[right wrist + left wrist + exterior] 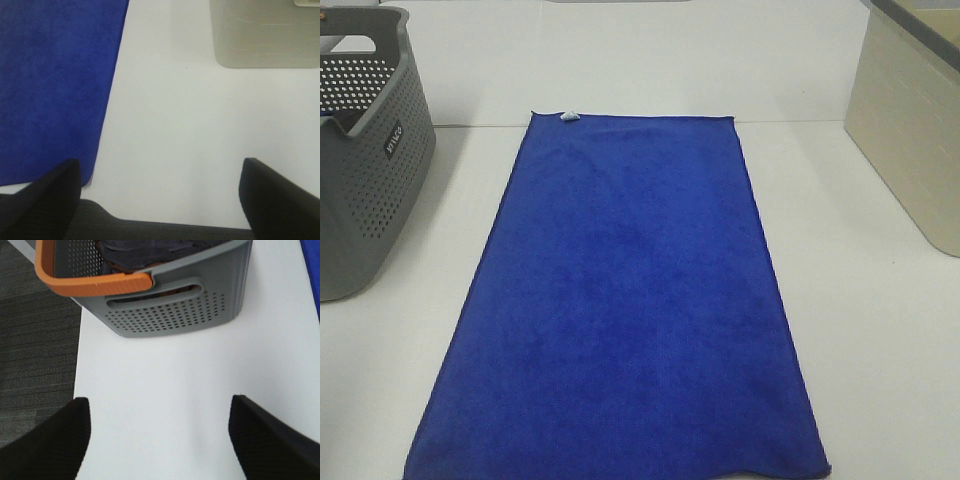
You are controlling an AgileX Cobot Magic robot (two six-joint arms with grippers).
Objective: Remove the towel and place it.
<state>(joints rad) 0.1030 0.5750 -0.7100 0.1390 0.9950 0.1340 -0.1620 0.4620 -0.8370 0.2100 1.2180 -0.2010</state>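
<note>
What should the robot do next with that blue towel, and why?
Probably nothing more than keeping both arms back. The towel already lies spread flat on the table, outside the grey basket, and both sets of jaws are open and empty: left gripper, right gripper.

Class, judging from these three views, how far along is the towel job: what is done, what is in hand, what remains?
Done: the towel lies flat on the table, outside the grey basket. In hand: nothing; left gripper and right gripper are open and empty. Left: seemingly nothing.
</note>
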